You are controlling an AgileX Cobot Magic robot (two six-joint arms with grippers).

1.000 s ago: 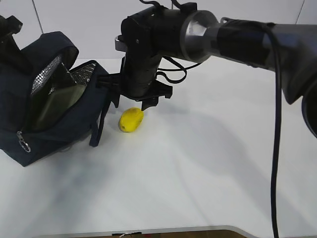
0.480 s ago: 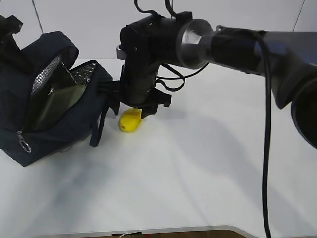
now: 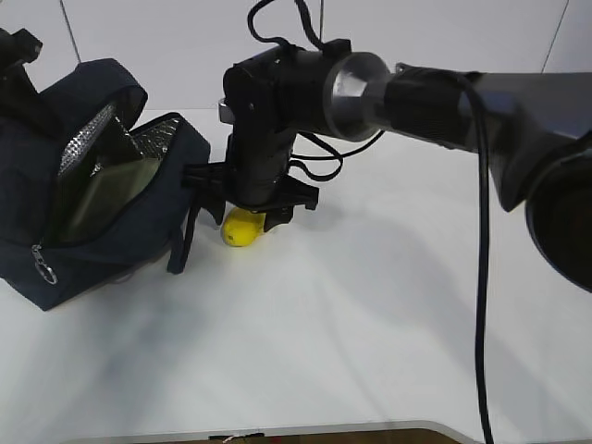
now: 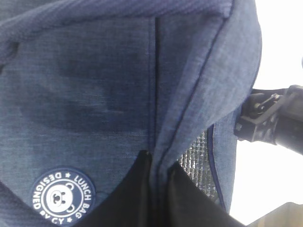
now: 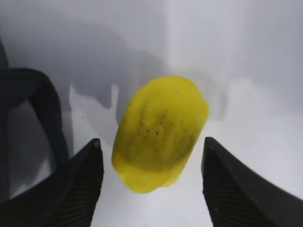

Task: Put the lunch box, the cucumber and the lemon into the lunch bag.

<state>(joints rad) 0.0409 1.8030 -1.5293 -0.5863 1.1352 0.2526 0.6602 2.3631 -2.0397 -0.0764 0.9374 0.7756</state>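
The yellow lemon (image 3: 237, 231) lies on the white table just right of the navy lunch bag (image 3: 102, 254). My right gripper (image 3: 245, 215) hangs over it, open. In the right wrist view the lemon (image 5: 161, 135) sits between the two fingertips (image 5: 90, 165) with gaps on both sides. The right gripper (image 5: 151, 142) touches nothing. My left gripper (image 4: 158, 159) is shut on a fold of the lunch bag (image 4: 94, 94) at its rim, holding the mouth open. A flat grey-green shape (image 3: 102, 199) inside the mouth looks like the lunch box. The cucumber is out of view.
A dark loop handle (image 3: 185, 236) of the bag hangs down beside the lemon, and the handle (image 5: 45, 99) lies close to the right gripper's left finger. Silver foil lining (image 3: 79, 143) shows at the bag's mouth. White table (image 3: 370, 305) stretches right and forward.
My right gripper has come down and slightly left over the lemon, from just behind it to straddling it. The bag, the lemon and the left gripper have not moved.
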